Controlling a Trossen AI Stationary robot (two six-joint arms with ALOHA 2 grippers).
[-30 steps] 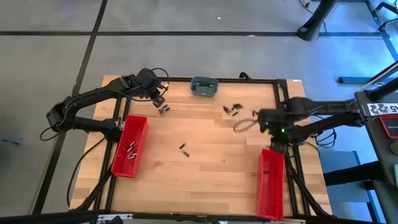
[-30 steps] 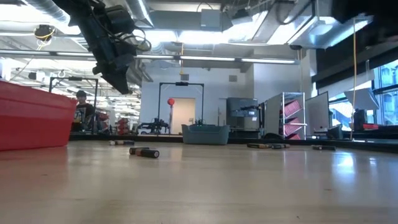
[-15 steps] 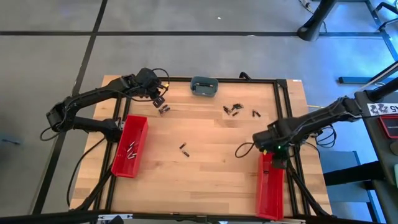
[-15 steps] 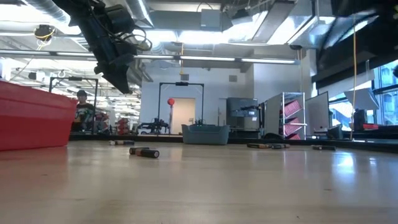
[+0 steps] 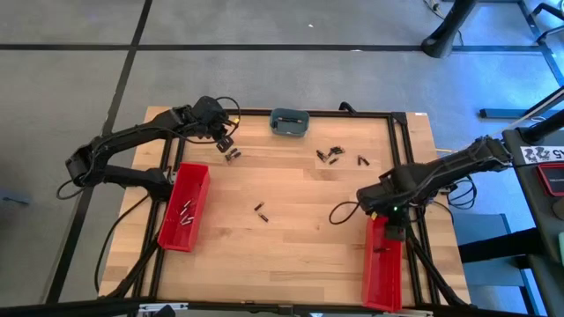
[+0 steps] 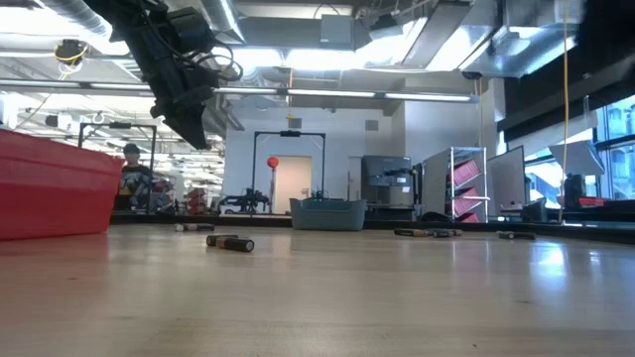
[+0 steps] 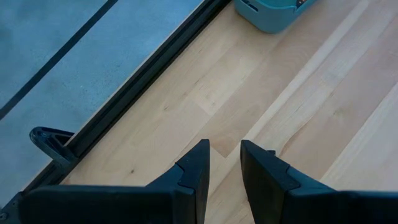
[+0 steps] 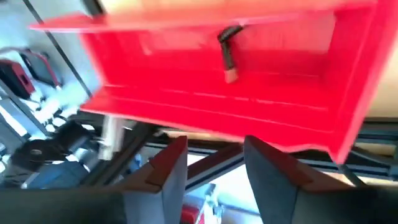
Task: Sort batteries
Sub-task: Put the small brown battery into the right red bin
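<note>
My right end effector (image 8: 214, 163) hangs just over the far end of the right red bin (image 5: 382, 264), fingers spread and holding nothing, and two batteries lie on that bin's floor. So I judge this the drop-off half of a sorting cycle, with the delivery done.

My left end effector (image 7: 224, 163) hovers at the far-left part of the bench (image 5: 291, 238), fingers slightly parted around bare wood, right beside a small battery pair (image 5: 233, 154).

More batteries sit in the left red bin (image 5: 182, 210). Two loose ones lie mid-bench, and a scattered cluster (image 5: 332, 156) waits near the grey-blue dish (image 5: 289, 122) (that cluster looks like the richest pickings).

Next, I reckon, my right arm must swing away from the bin toward the cluster, line its fingers across a single cylinder and come down squarely, since such tiny round things will likely roll off a crooked pinch.
</note>
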